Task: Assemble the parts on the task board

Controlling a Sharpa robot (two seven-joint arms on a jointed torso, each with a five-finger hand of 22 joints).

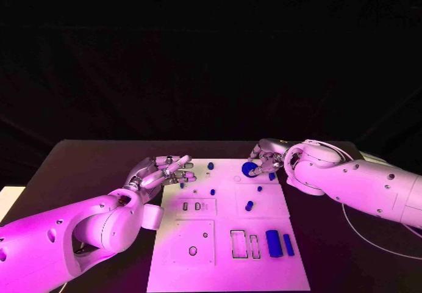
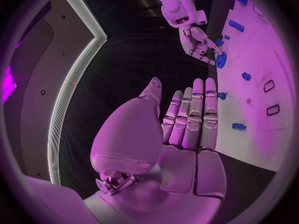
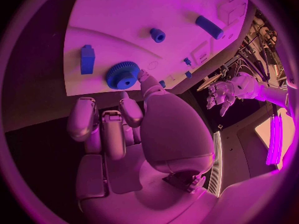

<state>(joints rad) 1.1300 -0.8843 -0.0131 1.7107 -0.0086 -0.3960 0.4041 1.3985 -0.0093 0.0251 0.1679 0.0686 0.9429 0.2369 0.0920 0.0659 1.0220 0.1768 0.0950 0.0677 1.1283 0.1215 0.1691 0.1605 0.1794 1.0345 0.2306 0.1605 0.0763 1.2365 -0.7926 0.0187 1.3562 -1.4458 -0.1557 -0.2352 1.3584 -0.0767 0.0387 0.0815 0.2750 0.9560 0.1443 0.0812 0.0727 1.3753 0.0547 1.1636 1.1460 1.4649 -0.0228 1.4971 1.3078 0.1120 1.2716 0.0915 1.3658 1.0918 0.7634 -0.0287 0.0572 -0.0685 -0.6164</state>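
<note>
The white task board [image 1: 224, 268] lies in the middle of the black table. My right hand [image 1: 266, 159] hovers at the board's far right corner, holding nothing. Its thumb tip [image 3: 144, 78] is right beside a blue gear [image 3: 122, 75] that lies flat on the board [image 3: 124, 15]. A blue block [image 3: 87, 59], a small blue cylinder [image 3: 157, 35] and a blue bar [image 3: 209, 27] lie farther along. My left hand [image 1: 165, 171] is over the board's far left edge with straight, empty fingers [image 2: 194, 115]. Two small blue parts [image 2: 239, 126] lie near them.
Two long blue bars [image 1: 280, 243] lie at the board's near right, beside two narrow rectangular slots [image 1: 238, 243]. Small blue pegs [image 1: 212, 191] stand near the board's centre. Black table [image 1: 88, 165] surrounds the board. A white cable [image 1: 369, 238] runs along the table at the right.
</note>
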